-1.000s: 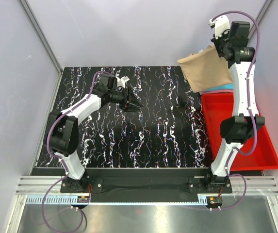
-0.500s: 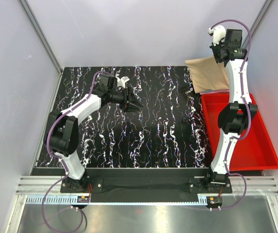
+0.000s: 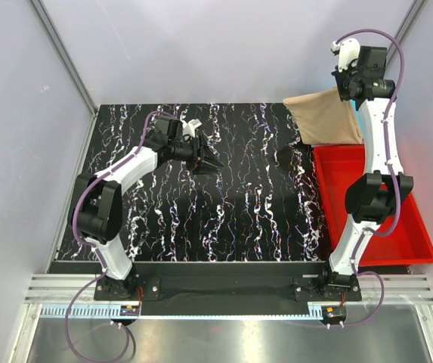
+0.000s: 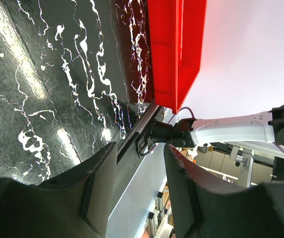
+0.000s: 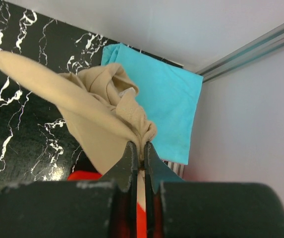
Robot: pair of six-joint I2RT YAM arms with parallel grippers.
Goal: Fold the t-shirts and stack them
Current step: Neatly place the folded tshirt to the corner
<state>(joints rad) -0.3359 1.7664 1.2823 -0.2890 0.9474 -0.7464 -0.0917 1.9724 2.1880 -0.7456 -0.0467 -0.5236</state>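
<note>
Cloth is hanging from your right fingers (image 5: 129,166), which are pinching the tan t-shirt (image 3: 323,115) over the table's (image 3: 239,212) far right corner, above the cyan t-shirt (image 5: 166,99); your left fingers (image 4: 99,188) are hovering spread, well left.

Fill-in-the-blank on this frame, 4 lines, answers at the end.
1. The right gripper is ___ on the tan t-shirt.
2. The left gripper is open and holds ___.
3. The folded t-shirt lying in the far corner is ___ in colour.
4. The bin on the table's right side is ___.
Missing words: shut; nothing; cyan; red.
</note>
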